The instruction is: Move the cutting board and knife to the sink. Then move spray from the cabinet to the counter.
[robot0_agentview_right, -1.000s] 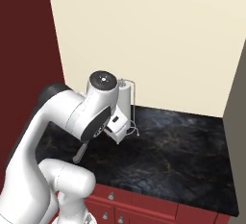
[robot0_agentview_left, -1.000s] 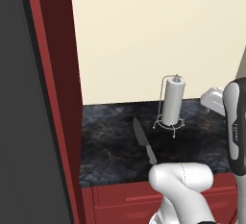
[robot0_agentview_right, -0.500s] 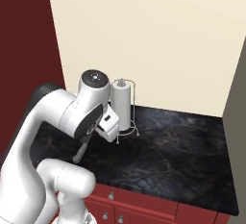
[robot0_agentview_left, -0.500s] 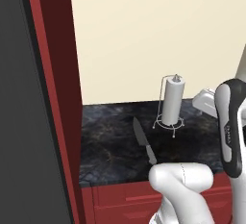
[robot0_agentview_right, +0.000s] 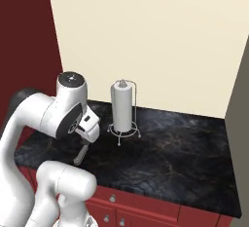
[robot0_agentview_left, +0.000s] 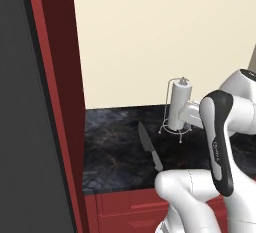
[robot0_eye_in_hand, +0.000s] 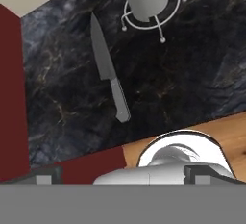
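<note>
Hovering above the black stone tabletop (robot0_eye_in_hand: 182, 74), my end effector (robot0_eye_in_hand: 123, 175) has its jaws spread wide and empty, the two tips just showing at the bottom of the hand view. The knife (robot0_eye_in_hand: 108, 69) lies flat on the stone below me, its dark pointed blade toward the wall and its lighter grey handle toward the front edge, near the paper-towel roll on its wire stand (robot0_eye_in_hand: 150, 2) but apart from it. From the left base view the knife (robot0_agentview_left: 149, 145) sits between the red side panel (robot0_agentview_left: 62, 102) and the stand. I judge it stiff, fairly light and smooth, so it could slip or pivot; the handle, squeezed across its narrow width, looks the safest hold. A tan surface (robot0_eye_in_hand: 230, 136) shows low in the hand view; whether that is the cutting board I cannot tell.
</note>
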